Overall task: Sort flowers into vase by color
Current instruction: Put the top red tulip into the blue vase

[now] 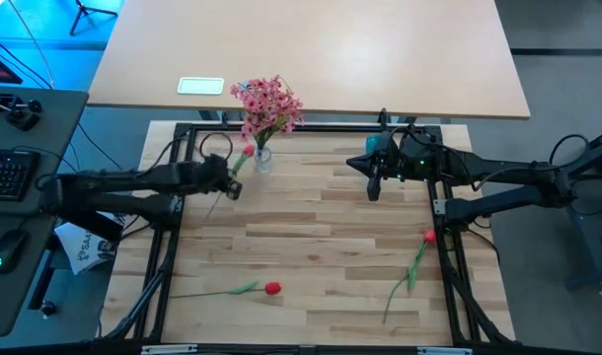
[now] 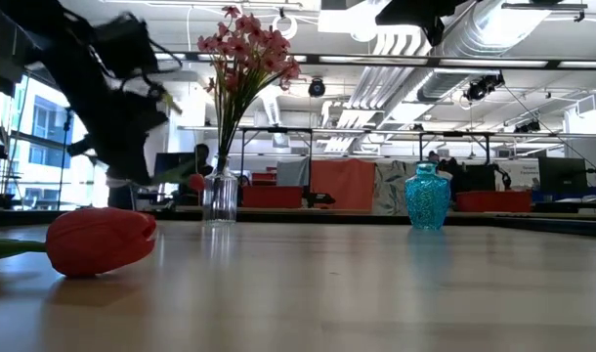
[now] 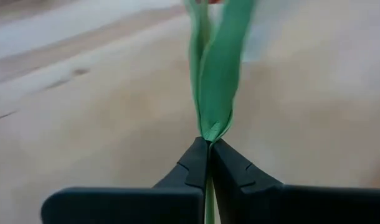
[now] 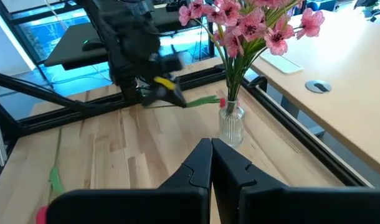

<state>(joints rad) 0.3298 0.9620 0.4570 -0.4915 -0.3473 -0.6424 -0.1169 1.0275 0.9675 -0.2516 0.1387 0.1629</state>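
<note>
Left gripper (image 1: pixel 232 185) clamped on a red tulip's green stem (image 3: pixel 213 74), upper left of the high view beside the clear vase (image 1: pixel 263 158) of pink flowers (image 1: pixel 269 104); its bloom is cropped in the left wrist view. Right gripper (image 1: pixel 374 187) closed, empty, upper right by the blue vase (image 2: pixel 427 197). Two more tulips (image 1: pixel 271 289) lie low in frame; no legible writing.

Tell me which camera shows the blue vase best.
The low view: the blue vase stands whole and unobstructed on the table, empty. In the high view only a bit of teal peeks out beside the right arm. The left wrist view and the right wrist view do not show it.
</note>
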